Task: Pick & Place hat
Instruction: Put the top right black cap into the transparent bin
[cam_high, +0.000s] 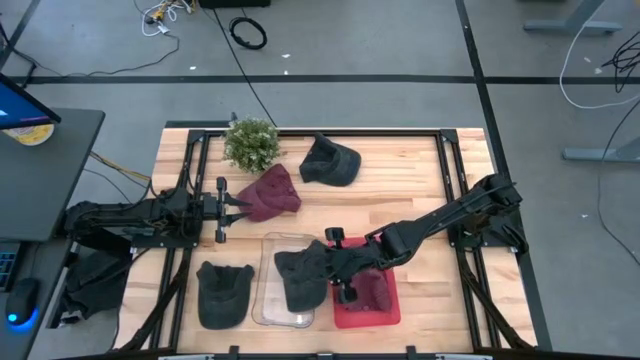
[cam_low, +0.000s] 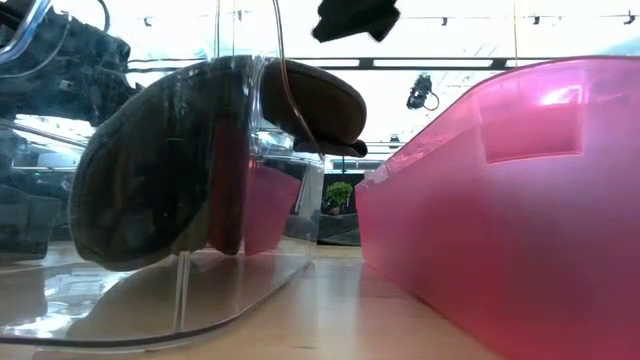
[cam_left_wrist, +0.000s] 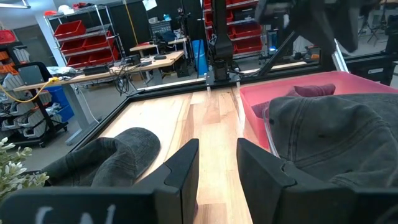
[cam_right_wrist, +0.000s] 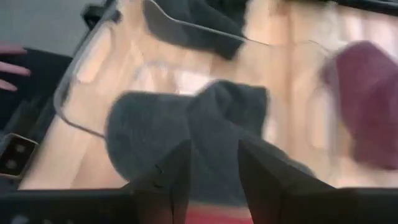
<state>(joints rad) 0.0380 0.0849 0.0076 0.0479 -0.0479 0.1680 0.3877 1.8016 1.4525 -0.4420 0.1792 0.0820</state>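
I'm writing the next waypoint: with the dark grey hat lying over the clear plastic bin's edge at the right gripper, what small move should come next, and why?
Probably lower the right gripper toward the dark grey hat, to close on it. Its fingers appear open, and the hat lies draped over the clear plastic bin rim, partly inside and close to the pink plastic bin. The left gripper waits at the maroon hat.

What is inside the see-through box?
A dark grey cap sits in the clear bin, part of it draped over the rim toward the pink bin. The right gripper hovers beside the cap. Whatever lies under the cap is covered.
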